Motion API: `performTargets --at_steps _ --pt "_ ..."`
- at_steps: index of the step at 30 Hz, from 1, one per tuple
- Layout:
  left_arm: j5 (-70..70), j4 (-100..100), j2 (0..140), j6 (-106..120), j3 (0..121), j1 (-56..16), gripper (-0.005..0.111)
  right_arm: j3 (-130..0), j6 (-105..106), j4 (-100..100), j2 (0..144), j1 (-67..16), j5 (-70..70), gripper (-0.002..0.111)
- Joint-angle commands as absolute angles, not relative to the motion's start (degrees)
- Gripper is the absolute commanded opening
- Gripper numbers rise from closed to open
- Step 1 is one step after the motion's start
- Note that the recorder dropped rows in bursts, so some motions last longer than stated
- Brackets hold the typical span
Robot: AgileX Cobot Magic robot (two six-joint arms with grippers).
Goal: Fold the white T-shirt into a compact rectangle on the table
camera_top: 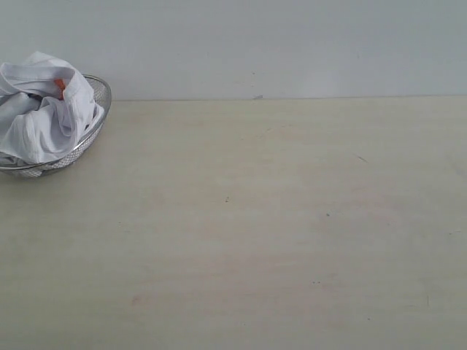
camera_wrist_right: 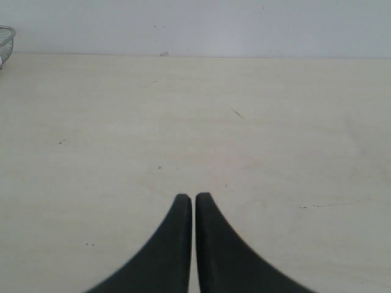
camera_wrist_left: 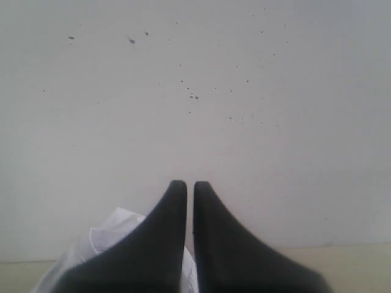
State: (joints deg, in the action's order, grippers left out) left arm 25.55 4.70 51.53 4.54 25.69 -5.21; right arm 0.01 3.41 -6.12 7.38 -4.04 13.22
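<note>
The white T-shirt [camera_top: 40, 109] lies crumpled in a wire-mesh basket at the far left of the table [camera_top: 277, 219], a bit of red showing near its top. Neither arm shows in the exterior view. In the left wrist view my left gripper [camera_wrist_left: 190, 184] is shut with nothing between its black fingers, facing the pale wall, and a fold of the white T-shirt [camera_wrist_left: 110, 235] shows below and behind them. My right gripper [camera_wrist_right: 193, 197] is shut and empty above bare tabletop [camera_wrist_right: 244, 134].
The silver wire-mesh basket [camera_top: 98, 109] stands at the back left corner against the pale wall [camera_top: 292, 44]; its rim [camera_wrist_right: 5, 43] just shows in the right wrist view. The table's far edge meets the wall.
</note>
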Motion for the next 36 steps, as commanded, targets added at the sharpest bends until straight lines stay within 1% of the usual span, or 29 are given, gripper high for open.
performTargets --at_steps 1,7,11,14,17,24,27,31,36 --pt "26.12 5.13 51.86 4.66 26.07 -5.19 0.004 0.00 3.52 -5.47 7.13 -3.94 12.67 0.000" --pt "24.84 7.86 56.86 5.35 30.96 -5.05 0.004 0.00 3.52 -5.10 7.13 -3.94 12.67 0.000" --pt "21.08 15.27 62.68 13.18 37.62 -2.97 0.004 0.00 3.52 -5.10 7.13 -3.94 12.67 0.000" --pt "14.39 18.65 67.55 18.10 43.53 0.36 0.004 0.00 3.52 -3.91 7.13 -3.94 9.25 0.000" --pt "7.95 18.41 71.87 20.45 48.98 3.32 0.004 0.00 3.38 -4.17 7.13 -3.94 3.39 0.000" --pt "-7.60 18.01 83.00 24.67 63.22 9.36 0.004 0.00 -1.88 -5.62 7.13 -3.94 -5.03 0.000" --pt "-13.27 18.01 87.89 30.07 69.12 10.62 0.004 0.00 -6.19 -5.62 7.13 -3.94 -7.27 0.000" --pt "-21.22 18.01 94.33 36.27 77.65 10.80 0.004 0.00 -7.39 -5.62 7.49 -3.94 -5.29 0.000" --pt "-30.13 17.18 102.25 37.11 87.97 10.80 0.004 0.00 -10.47 -5.62 9.32 -3.94 -4.51 0.000"
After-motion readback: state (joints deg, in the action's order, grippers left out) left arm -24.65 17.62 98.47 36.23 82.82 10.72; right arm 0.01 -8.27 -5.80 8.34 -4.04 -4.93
